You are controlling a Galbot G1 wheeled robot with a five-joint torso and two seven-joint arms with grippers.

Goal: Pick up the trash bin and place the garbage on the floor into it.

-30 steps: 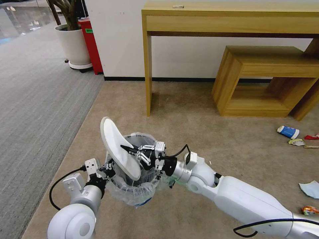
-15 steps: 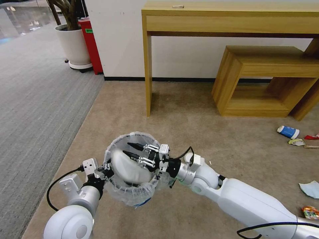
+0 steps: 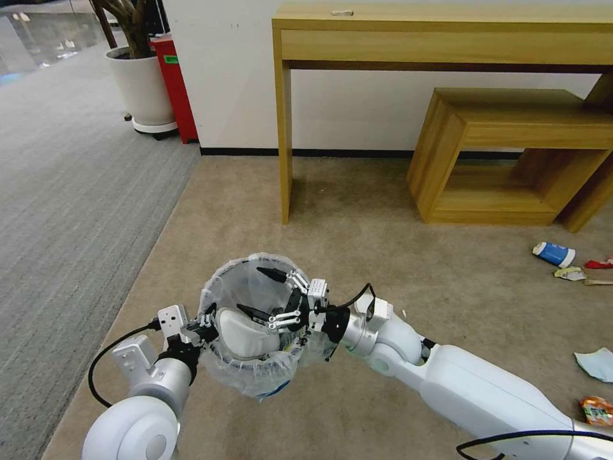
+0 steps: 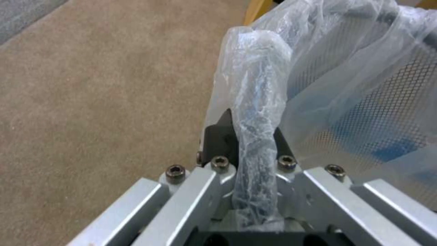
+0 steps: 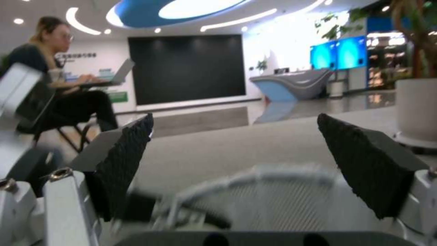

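Nearest the robot, the left gripper (image 3: 203, 324) was clamped on the rim of the trash bin (image 3: 251, 377), holding it off the beige carpet (image 3: 357, 249); the left wrist view showed its fingers (image 4: 217, 141) pinching the bag-wrapped rim (image 4: 255, 112). A white slipper (image 3: 246, 331) lay inside the bin. Over the bin's mouth hung the right gripper (image 3: 262, 292), its jaws spread wide and holding nothing, the black pads (image 5: 371, 160) well apart in the right wrist view. Farther right on the carpet lay a pale blue mask (image 3: 596, 363), a red-white packet (image 3: 596, 405) and a blue-white cup (image 3: 554, 253), near a low wooden bench (image 3: 511, 150).
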